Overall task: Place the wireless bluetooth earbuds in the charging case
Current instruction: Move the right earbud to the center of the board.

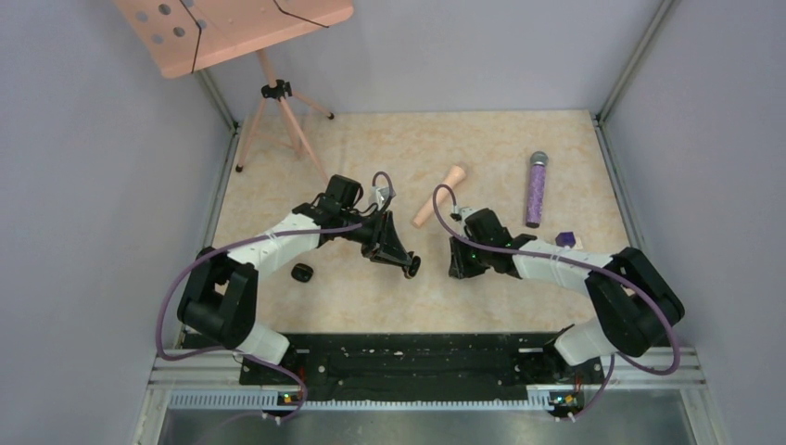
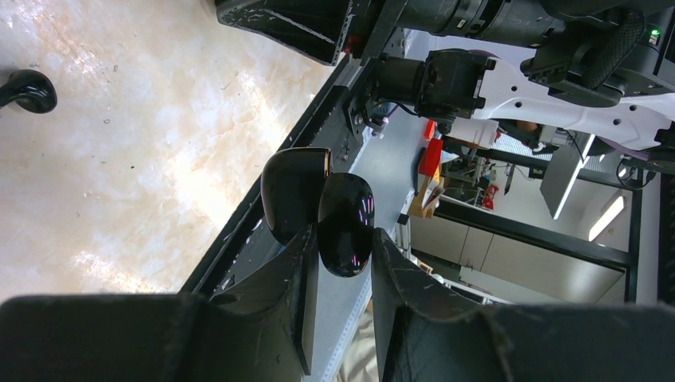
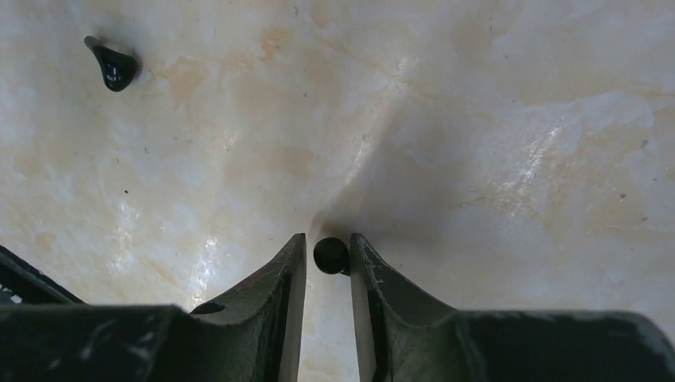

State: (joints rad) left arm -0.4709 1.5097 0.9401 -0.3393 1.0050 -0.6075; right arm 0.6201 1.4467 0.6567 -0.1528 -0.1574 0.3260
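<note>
My left gripper (image 2: 342,239) is shut on the charging case (image 2: 346,227), a glossy black pebble with its lid (image 2: 293,199) swung open beside it. It is held in the air over the middle of the table; in the top view it is a dark shape at the fingertips (image 1: 409,265). My right gripper (image 3: 328,243) points down at the table with a tiny round black earbud (image 3: 330,255) between its fingertips, against the right finger (image 3: 364,263). Another earbud (image 3: 112,65), comma-shaped, lies loose on the table to the upper left. The left wrist view also shows a loose earbud (image 2: 29,90).
A small black lump (image 1: 301,272) lies by the left arm. A peach wooden handle (image 1: 441,200), a purple glitter stick (image 1: 536,190) and a purple-and-white cube (image 1: 565,239) lie toward the back right. A tripod (image 1: 278,120) with a peach board stands at the back left.
</note>
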